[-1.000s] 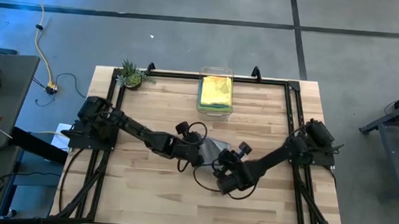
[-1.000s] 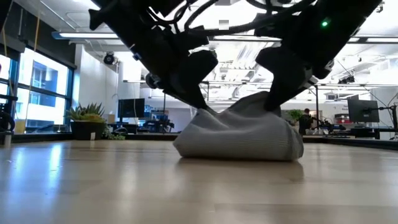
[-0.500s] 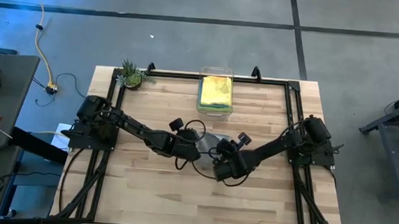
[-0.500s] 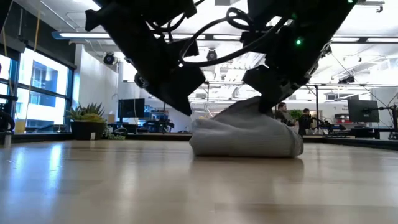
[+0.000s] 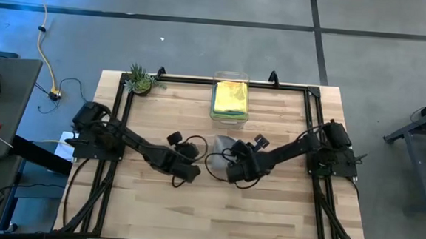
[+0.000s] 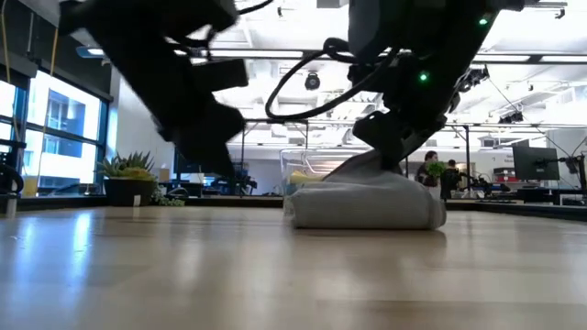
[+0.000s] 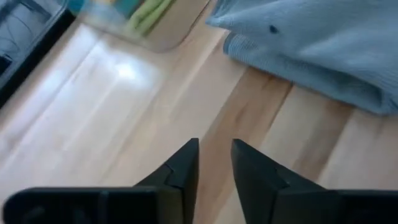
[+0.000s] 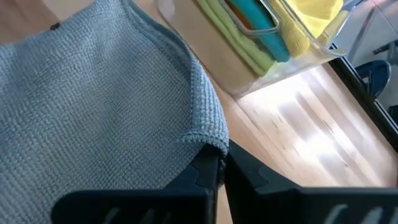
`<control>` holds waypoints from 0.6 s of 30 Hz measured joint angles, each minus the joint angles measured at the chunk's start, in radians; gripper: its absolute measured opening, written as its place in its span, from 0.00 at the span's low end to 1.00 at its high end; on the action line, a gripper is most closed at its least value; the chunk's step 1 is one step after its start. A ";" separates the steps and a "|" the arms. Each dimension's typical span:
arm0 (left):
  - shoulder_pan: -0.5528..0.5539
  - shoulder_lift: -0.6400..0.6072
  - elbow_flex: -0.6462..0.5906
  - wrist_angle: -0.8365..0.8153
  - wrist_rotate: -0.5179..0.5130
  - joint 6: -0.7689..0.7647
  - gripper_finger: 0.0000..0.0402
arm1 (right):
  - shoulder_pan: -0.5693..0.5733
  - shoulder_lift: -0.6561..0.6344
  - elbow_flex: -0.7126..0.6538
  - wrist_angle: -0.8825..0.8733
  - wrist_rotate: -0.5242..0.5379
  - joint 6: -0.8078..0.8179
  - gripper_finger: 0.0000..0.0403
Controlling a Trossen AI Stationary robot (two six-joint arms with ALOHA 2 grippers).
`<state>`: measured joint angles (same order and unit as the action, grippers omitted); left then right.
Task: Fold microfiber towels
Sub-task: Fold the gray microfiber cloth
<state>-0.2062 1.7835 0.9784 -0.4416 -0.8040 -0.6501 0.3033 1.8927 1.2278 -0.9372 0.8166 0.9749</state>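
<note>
place: lab or open office, likely | cues: monitors [image 6: 535, 163], ceiling strip lights [image 6: 303, 55], large windows [image 6: 50, 119]

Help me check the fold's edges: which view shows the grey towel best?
The right wrist view: the grey towel fills about its left half, hem pinched by the right gripper. The low view shows only its side; the high view a sliver; the left wrist view one blurred corner.

Both arms are black and jointed, draped with looping black cables; the right arm [image 6: 413, 55] shows small green lights, and each hand ends in two dark wedge-shaped fingers [image 7: 180, 171].
</note>
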 joint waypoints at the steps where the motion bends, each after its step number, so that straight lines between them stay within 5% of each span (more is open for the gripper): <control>1: -0.008 -0.017 -0.023 0.014 0.003 -0.015 0.19 | -0.007 0.000 0.000 0.000 -0.003 -0.007 0.02; 8: -0.074 -0.134 -0.191 0.184 0.049 -0.054 0.06 | -0.059 0.000 -0.001 0.004 -0.025 -0.033 0.07; 18: -0.137 -0.190 -0.364 0.489 0.085 -0.054 0.00 | -0.070 -0.042 0.012 -0.079 -0.025 -0.033 0.42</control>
<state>-0.3428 1.5931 0.6140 0.0474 -0.7195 -0.7040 0.2334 1.8503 1.2395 -1.0165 0.7921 0.9420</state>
